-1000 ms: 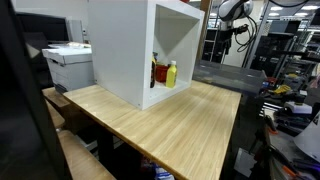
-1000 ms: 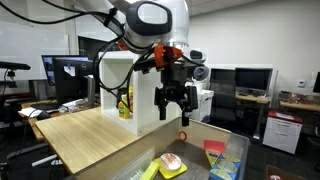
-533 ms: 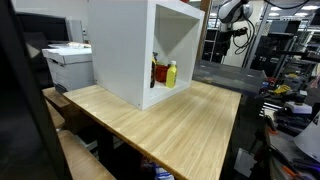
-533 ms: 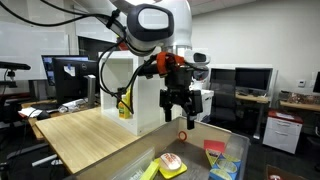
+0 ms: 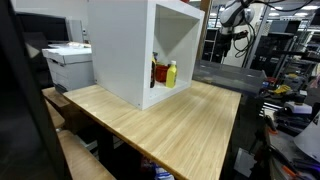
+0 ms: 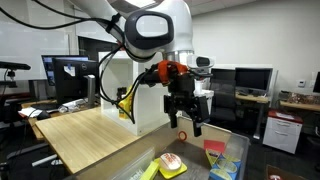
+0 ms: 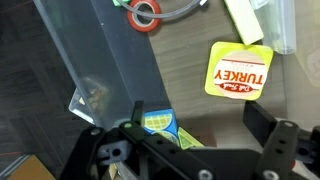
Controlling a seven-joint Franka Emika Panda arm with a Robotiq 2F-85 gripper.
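Observation:
My gripper (image 6: 187, 126) hangs open and empty above a clear plastic bin (image 6: 230, 142) at the end of the wooden table (image 5: 170, 120). In the wrist view the gripper (image 7: 200, 116) has its two dark fingers (image 7: 262, 120) spread wide, with nothing between them. Below lie a yellow turkey packet (image 7: 240, 70), a blue and yellow box (image 7: 158, 125) by the left finger, a red ring (image 7: 147, 15) and a pale green item (image 7: 245, 18). In an exterior view the bin holds a yellow and pink item (image 6: 170, 162), a red item (image 6: 213, 148) and a blue box (image 6: 226, 168).
A tall white open cabinet (image 5: 140, 45) stands on the table, with a yellow bottle (image 5: 171, 73) and a red bottle (image 5: 158, 72) inside. A white box sits behind it. Desks with monitors (image 6: 250, 80) fill the background.
The gripper has moved sideways and a little lower over the bin, away from the white cabinet. Its jaws have stayed open.

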